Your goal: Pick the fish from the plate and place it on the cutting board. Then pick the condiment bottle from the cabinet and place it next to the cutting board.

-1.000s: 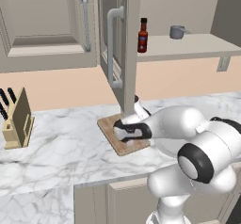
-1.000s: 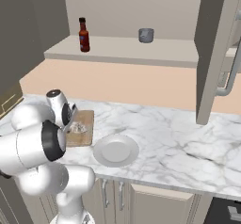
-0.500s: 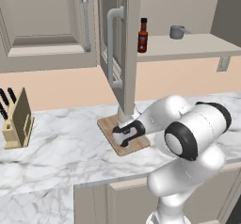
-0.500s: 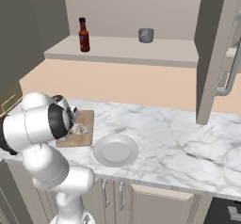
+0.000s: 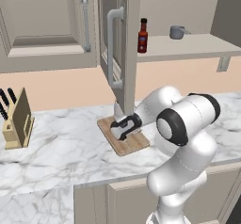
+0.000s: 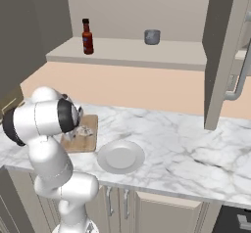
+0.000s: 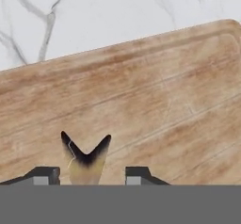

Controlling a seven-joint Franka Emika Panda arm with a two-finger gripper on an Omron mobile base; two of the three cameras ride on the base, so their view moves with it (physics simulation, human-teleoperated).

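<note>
In the hand view the fish (image 7: 86, 161) lies on the wooden cutting board (image 7: 141, 100), its forked tail between my gripper (image 7: 91, 175) fingertips. The jaws stand open, with a gap beside the tail. From the left base my gripper (image 5: 123, 129) hangs low over the cutting board (image 5: 131, 146). The white plate (image 6: 120, 156) sits bare, right of the cutting board (image 6: 91, 123). The dark-red condiment bottle (image 5: 142, 36) stands upright on the cabinet shelf (image 5: 197, 46); the right base view has the condiment bottle (image 6: 87, 36) at the shelf's left end.
The cabinet door (image 5: 126, 49) with its grey bar handle hangs open just above and behind the board. A small grey pot (image 5: 178, 31) stands on the shelf right of the bottle. A knife block (image 5: 16, 120) sits at the far left of the marble counter.
The open jaws are now around the tail of the fish, which still rests on the cutting board. The arm's elbow has swung in closer over the board.
</note>
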